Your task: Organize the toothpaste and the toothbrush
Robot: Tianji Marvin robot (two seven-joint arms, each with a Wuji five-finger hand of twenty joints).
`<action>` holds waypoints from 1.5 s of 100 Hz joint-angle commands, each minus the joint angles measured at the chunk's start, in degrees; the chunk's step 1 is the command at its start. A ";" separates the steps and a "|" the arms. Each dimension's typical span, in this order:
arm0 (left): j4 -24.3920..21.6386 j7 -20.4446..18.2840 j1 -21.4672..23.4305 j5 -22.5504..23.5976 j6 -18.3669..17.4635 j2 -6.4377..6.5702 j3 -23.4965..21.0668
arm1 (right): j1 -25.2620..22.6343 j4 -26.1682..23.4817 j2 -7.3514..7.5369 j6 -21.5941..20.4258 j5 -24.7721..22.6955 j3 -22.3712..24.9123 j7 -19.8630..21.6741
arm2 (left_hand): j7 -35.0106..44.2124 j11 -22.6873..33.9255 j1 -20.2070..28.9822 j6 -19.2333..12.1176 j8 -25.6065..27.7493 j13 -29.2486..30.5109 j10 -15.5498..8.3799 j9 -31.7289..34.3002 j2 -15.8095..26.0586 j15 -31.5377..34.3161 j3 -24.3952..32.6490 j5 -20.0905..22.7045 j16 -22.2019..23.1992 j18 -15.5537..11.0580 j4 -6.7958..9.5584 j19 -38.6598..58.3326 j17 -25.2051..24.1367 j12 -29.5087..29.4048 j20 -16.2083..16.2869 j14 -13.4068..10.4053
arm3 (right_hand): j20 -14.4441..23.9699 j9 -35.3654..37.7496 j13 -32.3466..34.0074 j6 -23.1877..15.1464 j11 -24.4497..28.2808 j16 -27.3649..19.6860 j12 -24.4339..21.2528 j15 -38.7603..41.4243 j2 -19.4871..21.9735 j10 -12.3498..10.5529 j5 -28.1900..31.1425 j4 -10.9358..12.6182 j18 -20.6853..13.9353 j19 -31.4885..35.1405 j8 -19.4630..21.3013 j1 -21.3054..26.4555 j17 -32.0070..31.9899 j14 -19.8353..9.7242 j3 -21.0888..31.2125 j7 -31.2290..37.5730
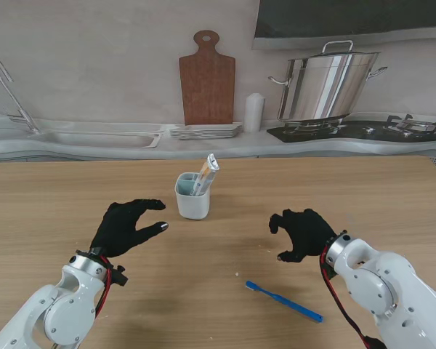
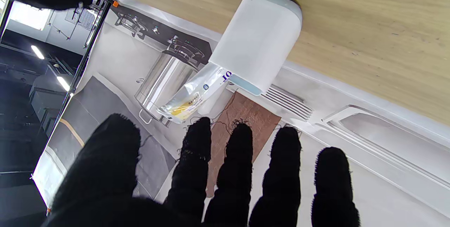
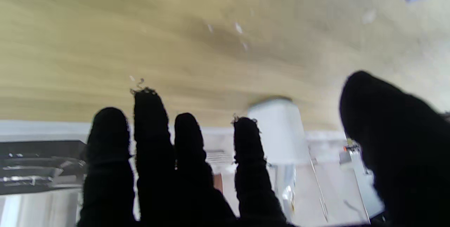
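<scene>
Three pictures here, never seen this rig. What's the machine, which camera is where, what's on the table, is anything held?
It is a robot with two white arms, each ending in a five-finger hand in a black glove. The wide picture comes from a camera on the stand, looking down at the wooden table. There you see the left hand and the right hand, both open and holding nothing.

The other two pictures come from cameras on the wrists, looking along the fingers; they show upside down, so the table is at the top.

In the middle of the table stands a white cup with a toothpaste tube leaning in it. A blue toothbrush lies flat nearer to me, beside the right arm. The kitchen behind looks like a printed backdrop.
</scene>
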 commanded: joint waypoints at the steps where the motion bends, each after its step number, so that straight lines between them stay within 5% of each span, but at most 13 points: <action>1: -0.59 -1.08 0.14 0.18 -0.09 -0.07 0.22 | -2.72 1.51 0.51 0.09 -0.61 0.05 0.60 | 0.38 0.34 0.24 -0.64 0.14 0.98 -0.36 1.38 1.51 0.66 -0.88 0.77 0.00 0.47 2.23 0.26 -0.12 -1.72 0.46 -0.23 | 1.06 0.58 0.95 0.40 2.57 1.88 1.20 2.14 -2.37 -1.44 -0.08 -2.84 -0.46 1.80 1.01 0.79 0.35 -1.32 1.66 1.59; 38: -1.35 -0.84 1.13 1.00 0.01 -0.01 0.06 | -11.14 -0.28 0.66 -1.56 -3.01 4.96 -0.02 | 0.50 0.38 0.20 -0.79 0.20 1.22 -0.50 1.63 1.54 0.69 -0.82 0.90 0.07 0.54 2.21 0.28 -0.05 -1.67 0.44 -0.24 | 1.74 0.28 0.75 0.02 5.84 3.47 2.38 5.93 -4.08 -1.64 0.13 -3.54 -0.64 2.38 1.76 0.74 -0.62 -1.73 2.94 2.78; 66: -2.02 -0.85 1.87 1.26 0.31 0.01 -0.22 | -16.23 -2.75 0.04 -0.83 0.20 7.29 -0.74 | 0.53 0.36 0.20 -0.74 0.22 1.39 -0.49 1.77 1.57 0.66 -0.79 0.97 0.10 0.61 2.20 0.32 0.03 -1.66 0.45 -0.29 | 2.20 -0.76 -0.72 0.86 5.46 3.52 2.10 5.94 1.13 -0.36 -0.10 -2.41 0.16 2.53 1.63 -0.16 -2.31 -0.40 0.79 2.38; 100: -2.99 -0.85 2.77 1.64 -0.36 0.06 -0.83 | -18.36 -3.25 0.24 0.54 -2.23 6.40 -0.49 | 0.67 0.45 0.15 -0.88 0.28 2.02 -0.53 2.40 1.50 0.81 -0.83 1.30 0.21 0.70 2.17 0.35 0.14 -1.60 0.47 -0.31 | 2.99 -8.24 -4.93 2.27 6.85 3.87 2.13 6.58 -4.42 2.65 -3.44 -3.49 -0.49 3.16 1.66 0.89 -3.65 -0.15 2.71 2.88; 131: -3.16 -0.60 2.73 1.36 -0.44 -0.03 -0.76 | -16.82 -1.25 0.61 2.31 -4.04 3.94 -0.06 | 0.98 0.53 0.15 -1.14 0.41 2.62 -0.67 3.07 1.48 1.02 -0.79 1.89 0.41 0.84 2.18 0.45 0.28 -1.50 0.51 -0.37 | 4.77 -5.18 -1.32 1.34 12.49 6.39 6.07 14.13 -4.71 1.38 -0.31 -3.09 -1.77 6.73 3.79 5.31 0.39 -2.39 6.84 6.39; 150: -3.33 -0.63 2.91 1.50 -0.42 -0.01 -0.84 | -16.46 -0.74 0.67 3.48 -3.71 3.13 0.69 | 1.19 0.55 0.13 -1.30 0.51 2.88 -0.68 3.36 1.49 1.09 -0.76 2.19 0.51 0.92 2.17 0.52 0.38 -1.45 0.54 -0.44 | 5.71 2.56 6.16 -2.65 14.90 7.91 11.18 19.99 -6.97 -2.43 5.12 -3.06 -3.04 9.73 6.12 10.95 7.01 -6.03 10.45 9.97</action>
